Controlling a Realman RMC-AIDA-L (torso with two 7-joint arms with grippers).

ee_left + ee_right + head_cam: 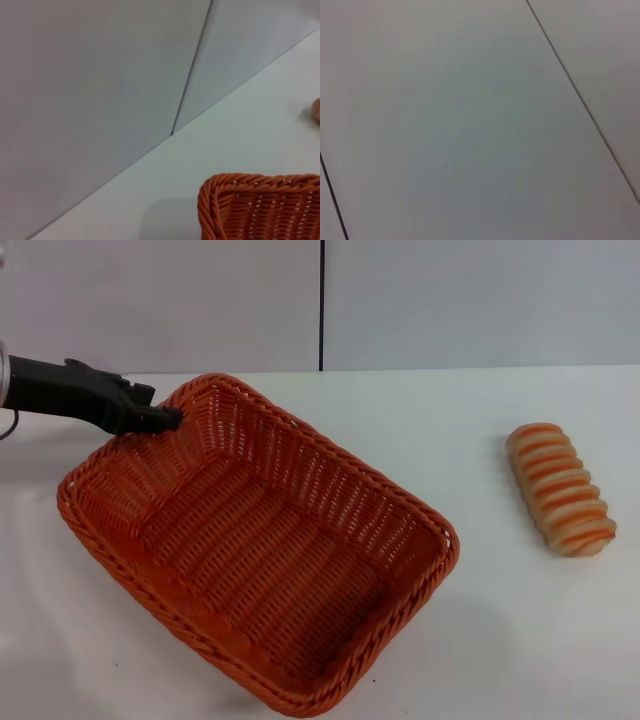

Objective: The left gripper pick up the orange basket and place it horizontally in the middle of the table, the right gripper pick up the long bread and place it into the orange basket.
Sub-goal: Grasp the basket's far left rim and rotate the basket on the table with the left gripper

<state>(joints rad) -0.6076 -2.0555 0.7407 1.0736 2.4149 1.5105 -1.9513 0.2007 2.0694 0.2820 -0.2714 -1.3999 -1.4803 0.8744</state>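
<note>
The orange basket [260,550] lies diagonally across the left and middle of the white table [480,640], one corner toward the back. My left gripper [168,420] reaches in from the left and is part open at the braided rim near that back corner. The left wrist view shows the same basket corner [260,207] over the table. The long bread [560,488], tan with orange-brown stripes, lies on the table at the right, well apart from the basket; a sliver of the bread [317,110] shows in the left wrist view. My right gripper is out of view.
A grey panelled wall [400,300] with a dark vertical seam stands behind the table. The right wrist view shows only grey panels [470,125] with seams. White table surface lies between basket and bread.
</note>
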